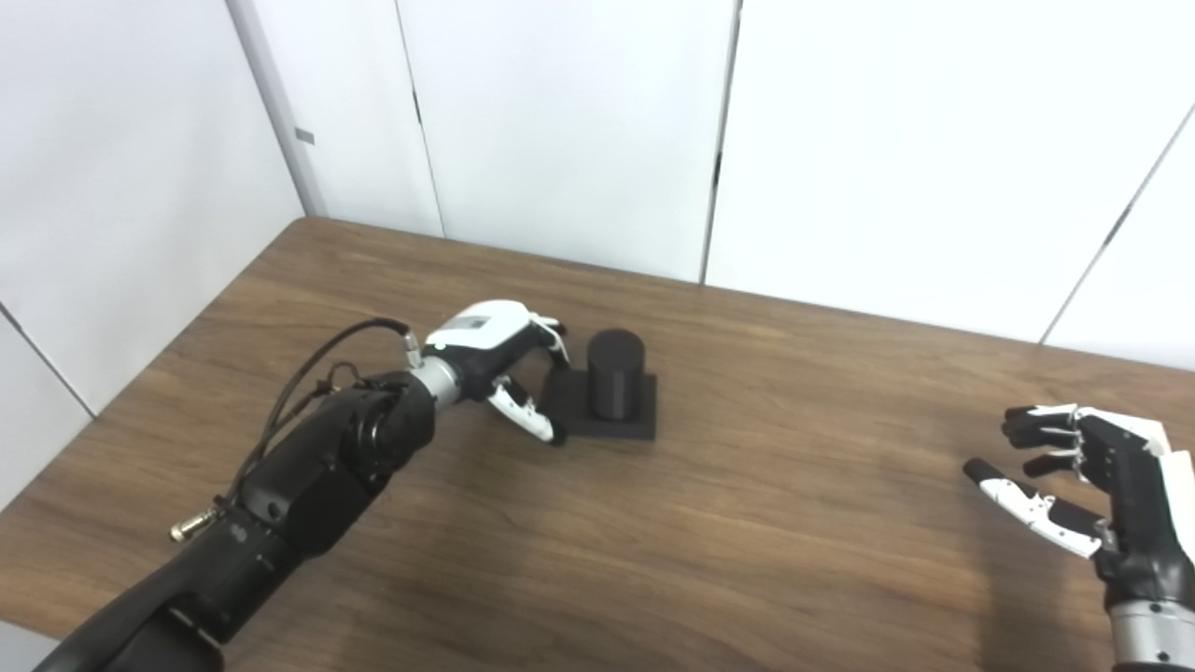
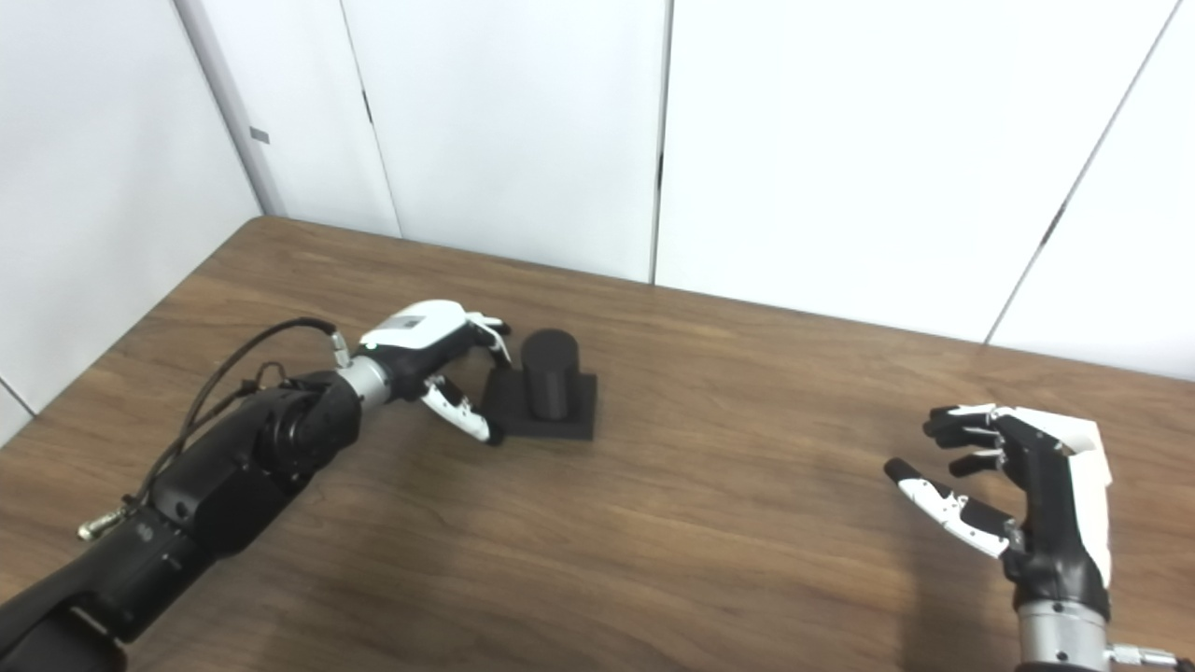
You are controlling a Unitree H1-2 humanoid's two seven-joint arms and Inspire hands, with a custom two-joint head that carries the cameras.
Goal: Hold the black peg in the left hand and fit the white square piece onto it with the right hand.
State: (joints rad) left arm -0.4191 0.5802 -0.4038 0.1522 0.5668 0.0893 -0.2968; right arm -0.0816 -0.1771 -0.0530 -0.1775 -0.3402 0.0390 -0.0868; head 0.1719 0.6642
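Reaching toward the black peg [image 1: 615, 373] with the left hand [image 1: 495, 359], fingers spread and holding nothing.

The peg is a short upright cylinder on a flat square black base [image 1: 605, 407], standing on the brown wooden table [image 1: 747, 523] left of centre. The left hand lies just beside the base's left edge, its thumb low near the front corner and its fingers curled toward the cylinder; whether any fingertip touches cannot be told. The right hand [image 2: 1018, 485] hovers well apart, over the table's right side, palm turned inward, fingers loosely curled and apart, thumb stretched out, empty. White wall panels [image 1: 560, 121] stand behind the table.
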